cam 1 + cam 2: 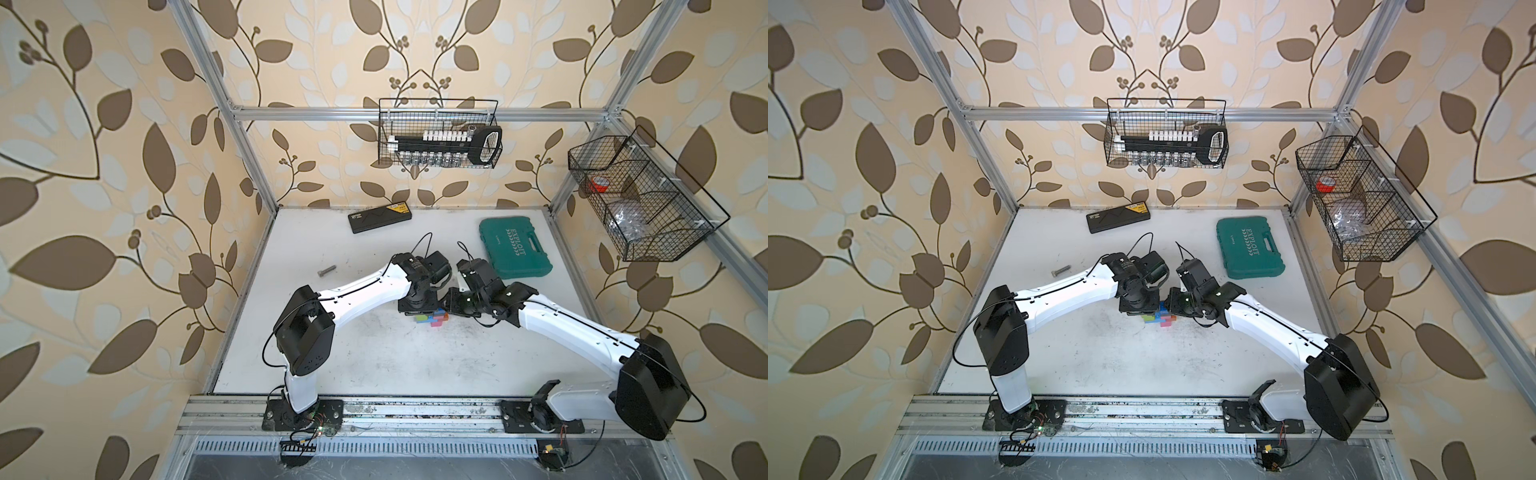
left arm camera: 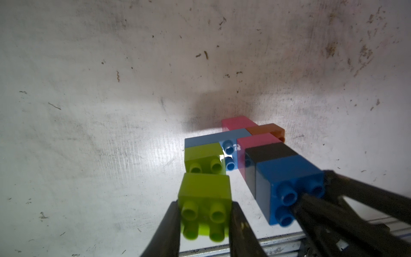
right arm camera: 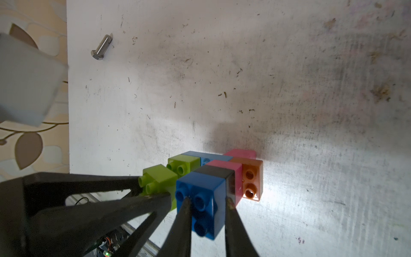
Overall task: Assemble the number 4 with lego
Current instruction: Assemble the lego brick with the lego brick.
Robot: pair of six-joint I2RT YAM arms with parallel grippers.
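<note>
Our number 4 stands upright, crossbar running left-right; right gripper is at its dark blue top brick, left gripper clamps a lime green brick.

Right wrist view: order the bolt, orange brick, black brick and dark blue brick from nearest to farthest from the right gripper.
1. Dark blue brick, at the right gripper's fingertips.
2. Black brick, joined behind it.
3. Orange brick, farther back, studs showing.
4. Bolt, alone near the table edge.
</note>
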